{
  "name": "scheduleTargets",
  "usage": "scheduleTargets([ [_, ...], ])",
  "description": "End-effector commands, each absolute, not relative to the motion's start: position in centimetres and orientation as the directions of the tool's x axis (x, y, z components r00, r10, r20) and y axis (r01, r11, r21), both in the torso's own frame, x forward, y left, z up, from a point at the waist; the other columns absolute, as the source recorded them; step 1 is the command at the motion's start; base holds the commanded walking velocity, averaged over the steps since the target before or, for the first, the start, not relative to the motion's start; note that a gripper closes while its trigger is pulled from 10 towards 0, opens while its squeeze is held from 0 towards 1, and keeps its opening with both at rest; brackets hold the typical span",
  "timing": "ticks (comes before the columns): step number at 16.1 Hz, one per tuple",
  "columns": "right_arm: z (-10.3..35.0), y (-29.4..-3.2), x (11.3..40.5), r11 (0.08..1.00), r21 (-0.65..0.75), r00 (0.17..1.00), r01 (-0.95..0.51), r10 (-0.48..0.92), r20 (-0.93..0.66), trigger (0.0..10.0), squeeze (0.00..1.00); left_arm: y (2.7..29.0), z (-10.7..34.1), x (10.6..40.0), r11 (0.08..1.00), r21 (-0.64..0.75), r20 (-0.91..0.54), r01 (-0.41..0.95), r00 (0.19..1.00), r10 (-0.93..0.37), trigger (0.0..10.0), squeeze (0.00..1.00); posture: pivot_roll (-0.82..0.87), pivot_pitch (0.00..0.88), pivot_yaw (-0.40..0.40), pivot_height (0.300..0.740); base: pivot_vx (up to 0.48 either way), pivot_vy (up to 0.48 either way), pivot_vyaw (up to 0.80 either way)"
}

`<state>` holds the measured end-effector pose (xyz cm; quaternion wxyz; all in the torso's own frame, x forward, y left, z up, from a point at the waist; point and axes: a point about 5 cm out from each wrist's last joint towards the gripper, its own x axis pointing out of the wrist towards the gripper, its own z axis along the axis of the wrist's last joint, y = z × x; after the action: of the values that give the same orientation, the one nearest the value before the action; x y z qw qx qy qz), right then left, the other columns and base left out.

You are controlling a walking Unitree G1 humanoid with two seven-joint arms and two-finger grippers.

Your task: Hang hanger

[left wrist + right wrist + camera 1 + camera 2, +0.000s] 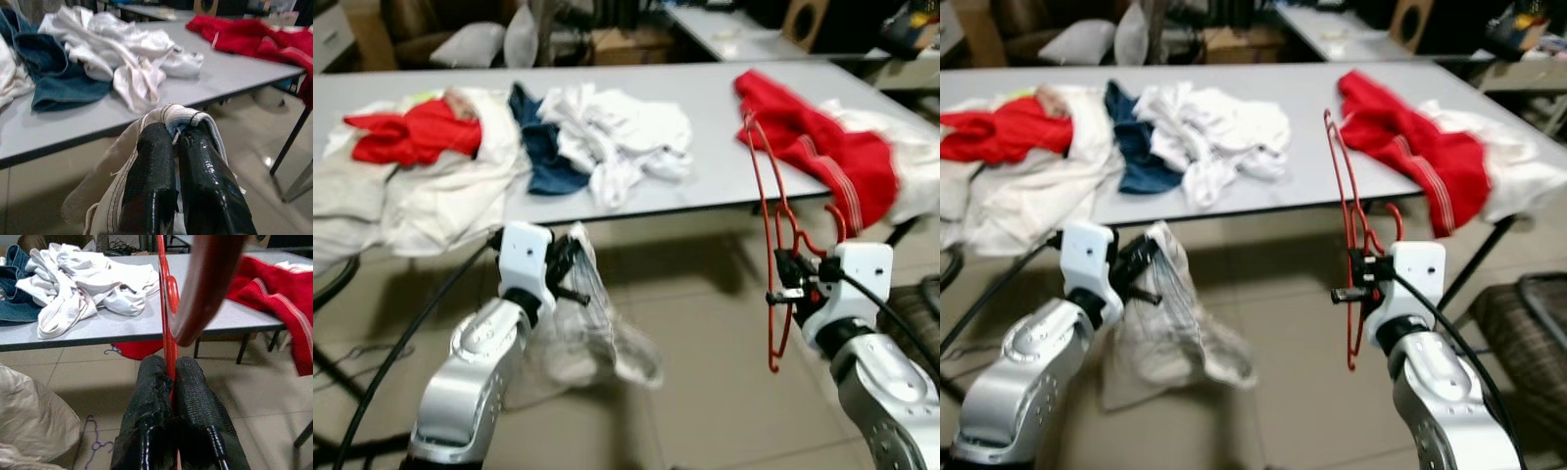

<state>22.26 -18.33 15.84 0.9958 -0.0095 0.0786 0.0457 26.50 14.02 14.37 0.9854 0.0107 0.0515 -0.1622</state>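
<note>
Red wire hanger (771, 245), thin and bent, pinched upright in right pincer (790, 279), clenched on wire close beneath hook; wide frame turned edge-on to head camera, top reaching above table edge, lower end dangling toward floor. Held in air in front of table, right of centre, not touching it. Grip near hook probably chosen to keep frame steady and hook exposed for later hanging. Confirmed in right wrist view: black fingers (195, 396) pressed together with red wire running up between them.

Pale cream cloth garment (582, 333), limp, gripped by left pincer (566, 269), clamped on what looks like a hemmed edge; rest drooping below toward tiled floor (705, 372). Left wrist view shows fingers (151, 171) closed on folded rim of fabric. Edge grip likely meant to let opening fall free for threading onto hanger.

Long grey table (715, 147) ahead, carrying loose laundry: red garment (411, 132) on beige heap at left, dark blue denim piece (543, 157), crumpled white clothes (617, 137) in centre, red striped garment (822, 147) at right, draped over edge.

No rail or hook for hanging visible. Judgement: early stage; garment and hanger held apart, side by side, joining not yet done.
</note>
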Motion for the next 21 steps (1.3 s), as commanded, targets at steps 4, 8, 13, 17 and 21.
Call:
scheduleTargets([
  [4,16.2,-17.9,23.0,0.992,-0.008,0.981,-0.126,0.124,-0.147,10.0,0.0,14.5,15.6,26.7,0.958,0.015,-0.05,0.287,0.957,-0.286,10.0,0.0,-0.11,0.0,-0.034,0.74,0.0,-0.314,0.0],
  [8,16.0,-18.3,22.5,0.993,-0.006,0.982,-0.114,0.112,-0.155,10.0,0.0,14.3,15.3,26.6,0.953,0.025,-0.056,0.301,0.952,-0.299,10.0,0.0,-0.13,0.0,-0.025,0.74,0.0,-0.313,0.0],
  [13,16.2,-18.4,22.9,0.994,-0.018,0.983,-0.11,0.106,-0.152,10.0,0.0,13.6,15.6,27.1,0.946,0.02,-0.043,0.323,0.946,-0.322,10.0,0.0,-0.13,0.0,-0.011,0.74,0.0,-0.313,0.0],
  [17,15.7,-18.3,22.3,0.993,-0.018,0.98,-0.114,0.109,-0.169,10.0,0.0,13.6,15.3,26.9,0.948,0.018,-0.047,0.316,0.948,-0.315,10.0,0.0,-0.12,0.0,-0.032,0.74,0.0,-0.311,0.0],
  [21,16.0,-18.3,23.1,0.994,-0.016,0.98,-0.111,0.107,-0.168,10.0,0.0,13.7,16.0,27.1,0.949,0.014,-0.016,0.315,0.949,-0.315,10.0,0.0,-0.12,0.0,-0.045,0.74,0.0,0.0,-0.38],
])
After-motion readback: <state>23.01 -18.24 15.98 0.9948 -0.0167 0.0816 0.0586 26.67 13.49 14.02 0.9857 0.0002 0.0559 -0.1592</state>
